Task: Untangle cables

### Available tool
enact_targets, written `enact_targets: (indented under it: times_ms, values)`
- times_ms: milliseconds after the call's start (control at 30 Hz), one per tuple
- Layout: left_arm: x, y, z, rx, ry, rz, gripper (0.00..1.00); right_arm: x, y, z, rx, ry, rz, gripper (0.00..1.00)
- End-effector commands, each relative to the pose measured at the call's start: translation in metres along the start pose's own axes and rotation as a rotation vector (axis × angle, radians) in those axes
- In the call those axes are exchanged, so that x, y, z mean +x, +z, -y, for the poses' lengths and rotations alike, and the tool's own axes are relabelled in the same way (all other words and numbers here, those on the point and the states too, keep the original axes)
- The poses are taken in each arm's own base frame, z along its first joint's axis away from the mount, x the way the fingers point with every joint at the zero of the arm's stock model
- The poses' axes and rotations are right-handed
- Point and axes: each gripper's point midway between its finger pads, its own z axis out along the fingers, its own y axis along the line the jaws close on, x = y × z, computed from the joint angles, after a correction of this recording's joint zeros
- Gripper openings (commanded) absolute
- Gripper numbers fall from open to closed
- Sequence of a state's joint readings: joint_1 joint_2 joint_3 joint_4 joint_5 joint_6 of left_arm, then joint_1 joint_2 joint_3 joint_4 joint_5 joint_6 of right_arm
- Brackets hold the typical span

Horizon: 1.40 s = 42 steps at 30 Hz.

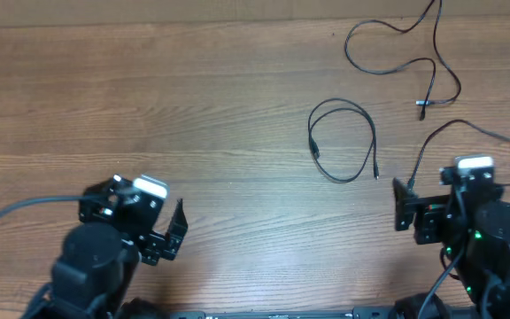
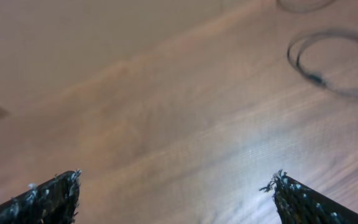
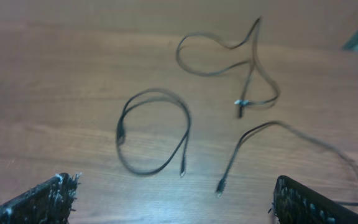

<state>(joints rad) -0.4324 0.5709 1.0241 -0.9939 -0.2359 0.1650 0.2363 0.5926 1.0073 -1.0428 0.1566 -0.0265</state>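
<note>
Three thin black cables lie apart on the wooden table. One makes a closed loop (image 1: 374, 137) at centre right. It also shows in the right wrist view (image 3: 186, 118) and the left wrist view (image 2: 316, 79). A second winds at the back right, ending in a plug (image 1: 422, 108) (image 3: 241, 107). A third (image 1: 454, 122) (image 3: 272, 124) arcs in front of my right gripper, its plug end near the fingers. My left gripper (image 1: 177, 229) (image 2: 176, 186) is open and empty at the front left. My right gripper (image 1: 403, 206) (image 3: 171, 186) is open and empty.
A thick grey wire (image 1: 16, 208) runs from the left arm to the left edge. The table's back edge (image 1: 149, 22) runs along the top. Both arm bases stand at the front edge.
</note>
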Motion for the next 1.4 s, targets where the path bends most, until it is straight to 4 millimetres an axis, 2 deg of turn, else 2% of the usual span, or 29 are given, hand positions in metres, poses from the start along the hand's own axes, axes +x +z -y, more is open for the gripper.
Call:
enact_targets:
  times_ms: [0,200,367,1133,1167,1267,1367]
  values:
    - [0.034,0.013,0.008,0.005,0.036,-0.056,1.00,0.006,0.007,-0.006,-0.030,-0.003,-0.015,1.00]
    - [0.072,0.027,0.018,0.028,0.064,-0.170,1.00,0.004,0.007,-0.006,-0.031,-0.001,-0.005,1.00]
    - [0.088,0.025,0.021,0.039,0.079,-0.232,1.00,0.003,0.007,-0.006,-0.031,-0.001,-0.002,1.00]
    - [0.089,0.025,0.021,0.039,0.080,-0.235,1.00,0.002,0.008,-0.004,-0.019,0.001,0.004,1.00]
    - [0.089,0.025,0.021,0.039,0.080,-0.235,1.00,-0.001,0.008,-0.004,-0.023,0.010,0.020,1.00]
    - [0.089,0.025,0.021,0.039,0.080,-0.235,1.00,-0.040,0.014,-0.013,-0.111,0.092,0.275,1.00]
    - [0.089,0.025,0.021,0.039,0.080,-0.236,1.00,-0.058,0.011,-0.031,-0.279,0.125,0.626,1.00]
